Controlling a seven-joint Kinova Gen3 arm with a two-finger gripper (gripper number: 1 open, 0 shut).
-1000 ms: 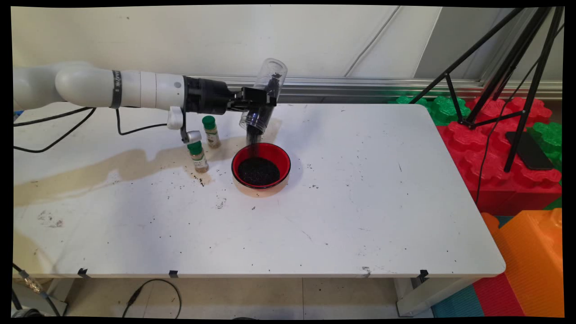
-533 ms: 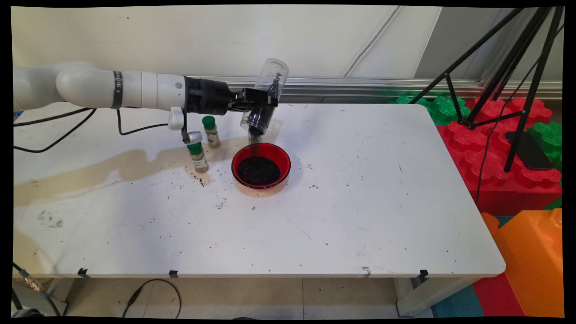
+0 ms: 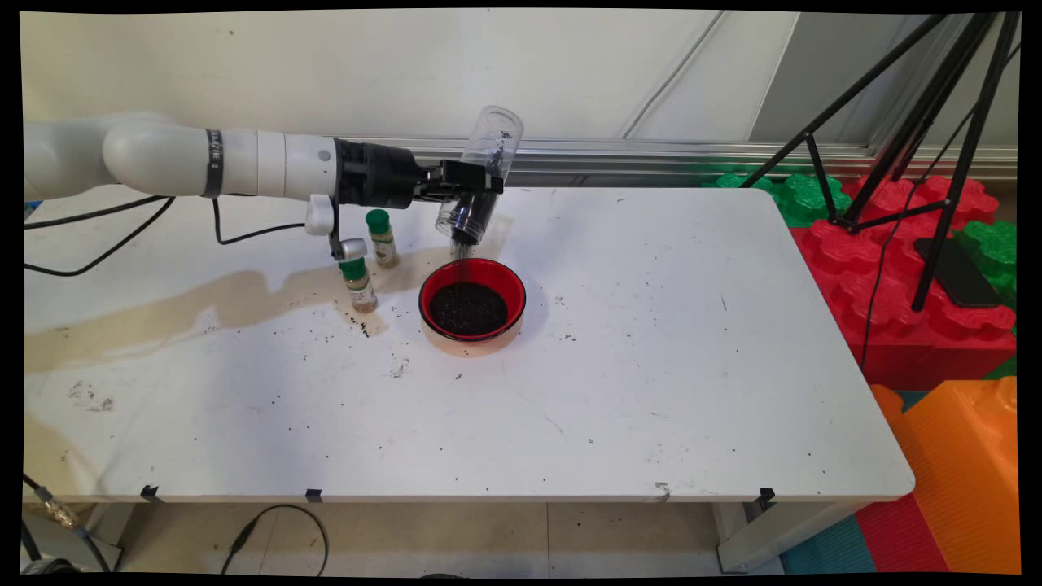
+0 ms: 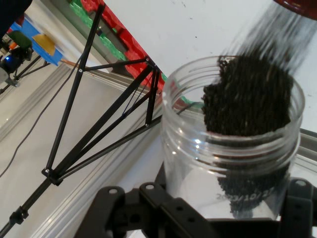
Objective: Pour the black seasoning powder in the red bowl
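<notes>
Jar tipped over bowl
My gripper (image 3: 470, 189) clamps the clear jar (image 3: 482, 175) mouth-down; dark grains fall into the red bowl (image 3: 472, 299) at 6 o'clock.

One clear jar (image 3: 480, 183), one red bowl (image 3: 472, 302), two green-capped spice bottles (image 3: 358, 283).

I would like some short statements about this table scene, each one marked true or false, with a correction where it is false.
1. The black two-finger gripper holds a clear plastic jar tilted mouth-down. True.
2. Dark granules fall from the jar into a red round bowl. True.
3. The bowl is empty. False: a dark heap lies in it.
4. Two small green-capped spice bottles lie on their sides. False: both stand upright, left of the bowl.
5. The jar rests on the white table. False: it is held above the bowl.
</notes>
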